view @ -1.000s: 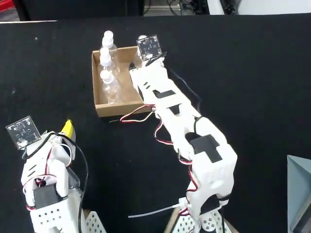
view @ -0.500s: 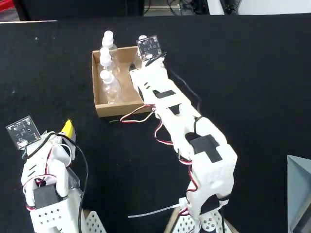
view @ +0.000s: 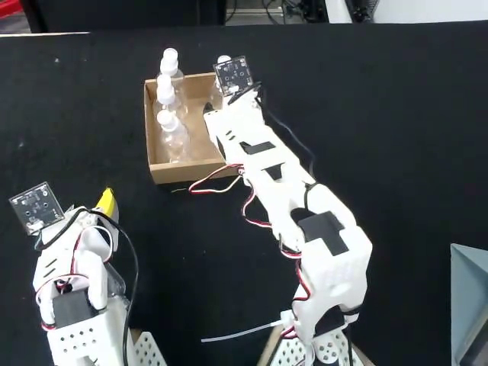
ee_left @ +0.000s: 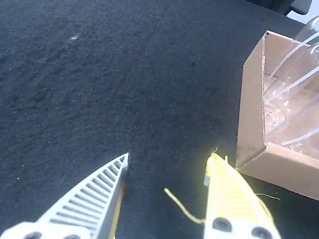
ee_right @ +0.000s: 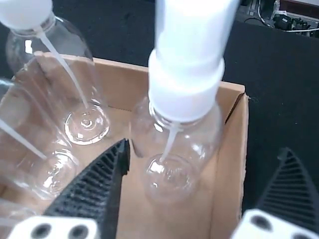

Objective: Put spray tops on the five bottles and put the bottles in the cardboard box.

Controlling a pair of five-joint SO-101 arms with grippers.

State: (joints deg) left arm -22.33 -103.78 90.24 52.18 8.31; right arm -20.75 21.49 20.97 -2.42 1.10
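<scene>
change: next to nothing. The right arm (view: 290, 183) has nudged its wrist a hair over the box, while the left arm (view: 76, 282), box and bottles lie as they did.
left fingers (ee_left: 84, 199): spread apart and empty, low over the bench (view: 396, 114) at its near left corner. The tips aim toward the box's near left corner and are well short of it.
cardboard box (view: 183, 171): left of the bench's middle, toward the far edge, open side up.
row of three bottles (view: 166, 91): upright along the box's left wall, near to far, white tops on.
right fingers (ee_right: 94, 194): released, spread to either side of the fourth bottle, with neither plainly touching it. The arm reaches in over the box's right wall.
fourth bottle (ee_right: 184, 99): stands in the box's far right corner, straight between the right fingers. Its long axis is vertical, the spray top (ee_right: 192, 45) points up at the wrist, and the dip tube runs down toward the base.
count: four capped bottles can be made out in the box. The arm covers its near right part, so I cannot tell about a fifth.
next move (judgement): the right arm is far the nearer. Since the bottle's axis runs along the lift, a straight rise should clear the top — any sideways drift risks tipping the bottle.
</scene>
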